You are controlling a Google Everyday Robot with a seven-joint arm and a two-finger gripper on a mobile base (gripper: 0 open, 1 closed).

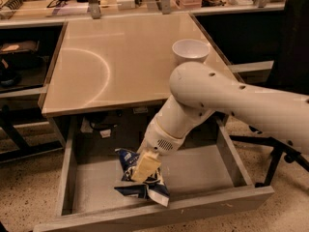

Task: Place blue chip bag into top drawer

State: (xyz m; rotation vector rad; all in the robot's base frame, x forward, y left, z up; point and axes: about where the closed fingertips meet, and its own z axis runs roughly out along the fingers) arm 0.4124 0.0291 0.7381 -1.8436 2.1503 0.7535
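The blue chip bag (pixel 141 183) is dark navy with white edges and hangs crumpled above the pale bottom of the open top drawer (pixel 207 170), left of its middle and close to the front wall. My gripper (pixel 145 167) reaches down into the drawer from the right, and its cream fingers (pixel 146 164) are closed on the upper middle of the bag. The bag's lower end is still above the drawer floor. My white arm crosses over the table's front right corner.
A white bowl (pixel 190 50) stands on the beige tabletop (pixel 111 62) at the right edge, just behind my arm. Small bits lie at the drawer's back left (pixel 104 129). Cluttered shelves run along the back, and a dark chair base (pixel 280 153) is at the right.
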